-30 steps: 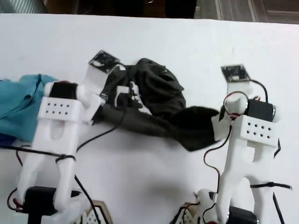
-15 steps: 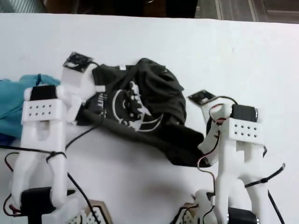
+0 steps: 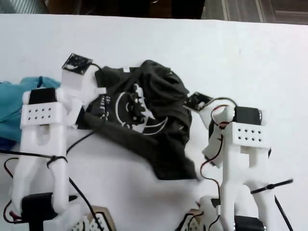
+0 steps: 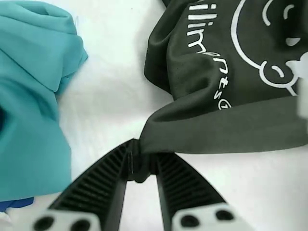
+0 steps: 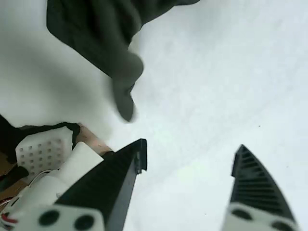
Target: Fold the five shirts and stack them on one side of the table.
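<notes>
A black shirt (image 3: 149, 110) with a white print lies crumpled mid-table; one flap (image 3: 171, 161) trails toward the front edge. My left gripper (image 4: 140, 166) is shut on a corner of the black shirt (image 4: 226, 91), at its left side beside the left arm (image 3: 43, 113). A teal shirt (image 3: 14, 108) lies bunched at the table's left edge, and in the left wrist view the teal shirt (image 4: 29, 96) sits close beside the gripper. My right gripper (image 5: 190, 154) stands open over bare table, with a blurred fold of the black shirt (image 5: 110, 43) just beyond it.
A dark blue cloth (image 3: 5, 142) peeks from under the teal shirt. The white table (image 3: 250, 53) is bare at the back and the right. The right arm (image 3: 240, 139) stands beside the shirt's right edge. Arm bases and cables sit along the front edge.
The left arm has pulled the shirt's corner to the left. The right arm swung inward and let go of the shirt's other end, which dropped toward the front.
</notes>
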`<state>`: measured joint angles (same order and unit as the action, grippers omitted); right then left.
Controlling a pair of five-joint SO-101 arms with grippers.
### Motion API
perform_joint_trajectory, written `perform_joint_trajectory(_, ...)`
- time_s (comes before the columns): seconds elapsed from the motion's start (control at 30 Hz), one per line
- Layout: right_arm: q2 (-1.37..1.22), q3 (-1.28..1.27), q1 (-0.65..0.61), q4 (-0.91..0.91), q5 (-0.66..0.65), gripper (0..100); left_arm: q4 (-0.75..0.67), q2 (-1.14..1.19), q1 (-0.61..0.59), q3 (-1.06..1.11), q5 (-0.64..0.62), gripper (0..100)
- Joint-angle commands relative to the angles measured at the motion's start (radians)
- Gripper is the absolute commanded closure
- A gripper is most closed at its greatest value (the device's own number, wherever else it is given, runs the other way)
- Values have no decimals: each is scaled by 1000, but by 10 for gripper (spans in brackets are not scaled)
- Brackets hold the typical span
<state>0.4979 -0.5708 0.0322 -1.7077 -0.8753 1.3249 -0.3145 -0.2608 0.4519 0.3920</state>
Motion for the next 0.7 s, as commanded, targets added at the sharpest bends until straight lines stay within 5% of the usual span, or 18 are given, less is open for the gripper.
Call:
perform_joint_trajectory(0.0,36,103,-2,-12,57,680,-15,-35,-9,-8,0,976)
perform_joint_trajectory(0.17,13,175,-54,87,301,680,-15,-35,-9,-7,0,976)
perform_joint_trajectory(0.37,-209,167,-277,372,485,680,-8,-40,-11,-10,0,976)
perform_joint_trajectory(0.5,-456,180,-392,527,537,680,5,-40,-12,-5,0,976)
perform_joint_trajectory(0.67,-756,345,-383,581,539,678,34,-41,-12,-7,0,976)
